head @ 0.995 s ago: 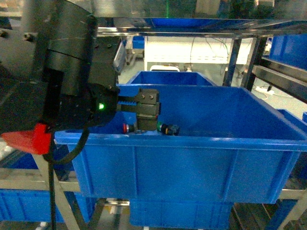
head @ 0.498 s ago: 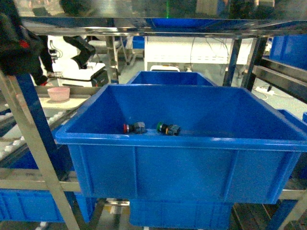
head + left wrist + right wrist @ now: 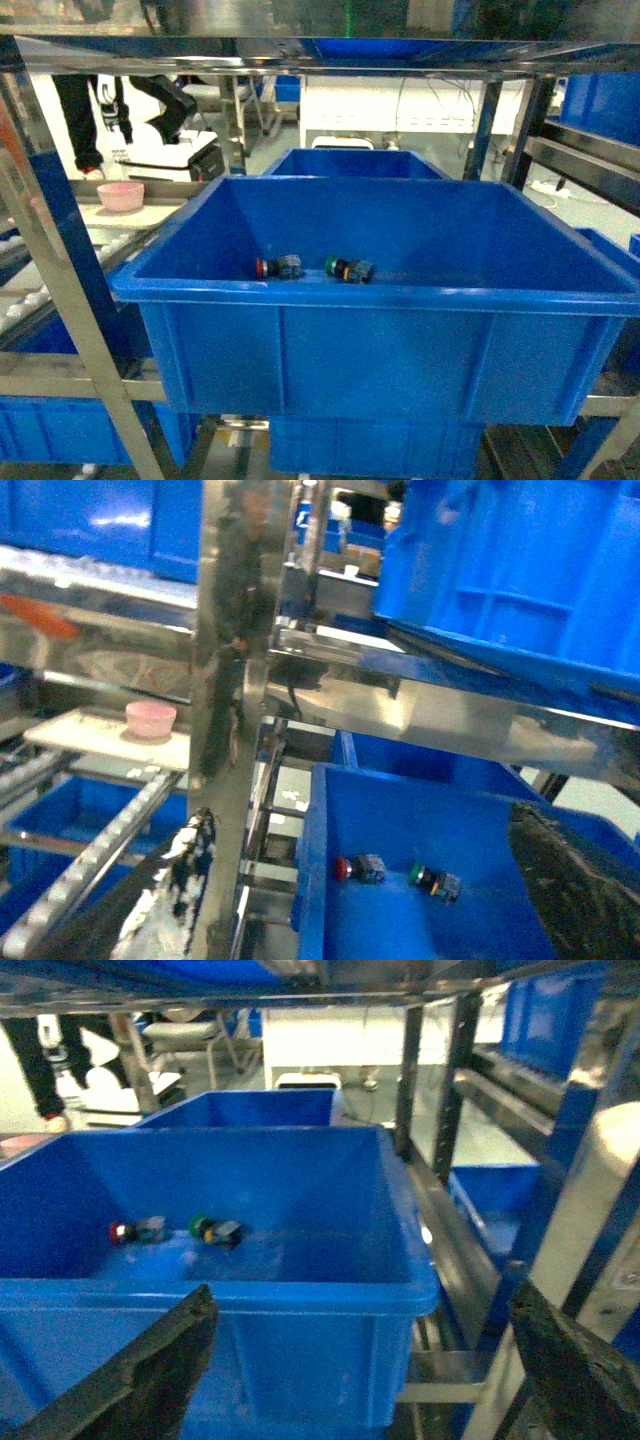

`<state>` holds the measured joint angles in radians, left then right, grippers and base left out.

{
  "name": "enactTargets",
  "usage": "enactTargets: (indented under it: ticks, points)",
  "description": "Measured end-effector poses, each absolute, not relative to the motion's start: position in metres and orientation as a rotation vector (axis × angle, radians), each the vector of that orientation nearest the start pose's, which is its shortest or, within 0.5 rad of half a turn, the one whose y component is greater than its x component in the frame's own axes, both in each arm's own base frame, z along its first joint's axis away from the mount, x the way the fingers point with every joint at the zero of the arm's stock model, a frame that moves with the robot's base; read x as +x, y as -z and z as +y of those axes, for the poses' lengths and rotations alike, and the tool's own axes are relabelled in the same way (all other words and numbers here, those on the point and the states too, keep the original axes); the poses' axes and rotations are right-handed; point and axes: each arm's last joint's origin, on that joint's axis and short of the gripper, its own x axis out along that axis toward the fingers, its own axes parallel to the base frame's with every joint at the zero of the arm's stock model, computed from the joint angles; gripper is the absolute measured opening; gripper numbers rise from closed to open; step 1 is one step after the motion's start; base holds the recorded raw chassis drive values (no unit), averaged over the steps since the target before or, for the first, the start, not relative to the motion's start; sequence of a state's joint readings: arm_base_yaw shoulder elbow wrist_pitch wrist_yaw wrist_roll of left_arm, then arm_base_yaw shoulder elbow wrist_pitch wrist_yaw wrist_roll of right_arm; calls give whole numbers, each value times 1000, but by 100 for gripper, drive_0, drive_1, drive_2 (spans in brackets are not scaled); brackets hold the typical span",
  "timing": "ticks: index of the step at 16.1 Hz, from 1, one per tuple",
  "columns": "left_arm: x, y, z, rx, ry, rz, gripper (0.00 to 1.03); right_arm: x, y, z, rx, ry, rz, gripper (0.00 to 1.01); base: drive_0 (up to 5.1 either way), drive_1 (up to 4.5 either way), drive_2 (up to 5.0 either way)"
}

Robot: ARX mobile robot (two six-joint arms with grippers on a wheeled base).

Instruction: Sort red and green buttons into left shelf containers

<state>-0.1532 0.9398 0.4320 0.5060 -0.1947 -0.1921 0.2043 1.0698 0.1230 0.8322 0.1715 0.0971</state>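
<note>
The red button point(image 3: 274, 267) and the green button point(image 3: 350, 269) lie on their sides, a little apart, on the floor of a large blue bin point(image 3: 380, 291) on the shelf. Neither gripper shows in the head view. The left wrist view looks down from the bin's left onto the red button point(image 3: 358, 868) and the green button point(image 3: 436, 881); my left gripper point(image 3: 360, 825) is open and holds nothing. In the right wrist view my right gripper point(image 3: 362, 1305) is open in front of the bin point(image 3: 250, 1295), with the red button point(image 3: 134, 1230) and the green button point(image 3: 215, 1230) inside.
A steel shelf post point(image 3: 230, 680) stands close on the left of the bin. A pink bowl point(image 3: 120, 195) sits on a roller shelf further left. A second blue bin point(image 3: 355, 163) stands behind, more bins point(image 3: 60, 430) below, and a steel shelf point(image 3: 330, 55) runs overhead.
The left arm, which reached over the bin beside the red button a second ago, has drawn back out of the head view. Both buttons lie where they were.
</note>
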Motion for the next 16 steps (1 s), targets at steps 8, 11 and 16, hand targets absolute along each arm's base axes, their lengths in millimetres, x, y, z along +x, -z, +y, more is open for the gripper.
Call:
enactTargets:
  ticks: [8, 11, 16]
  points:
    - [159, -203, -3, -17, 6, 2, 5, 145, -162, 11, 5, 2, 17, 8, 0, 0, 0]
    - [152, -196, 1, -17, -17, 3, 2, 140, -165, 1, 2, 1, 6, 2, 0, 0, 0]
    - [136, -183, 0, -17, 2, 4, 2, 128, -170, 0, 2, 2, -11, 2, 0, 0, 0]
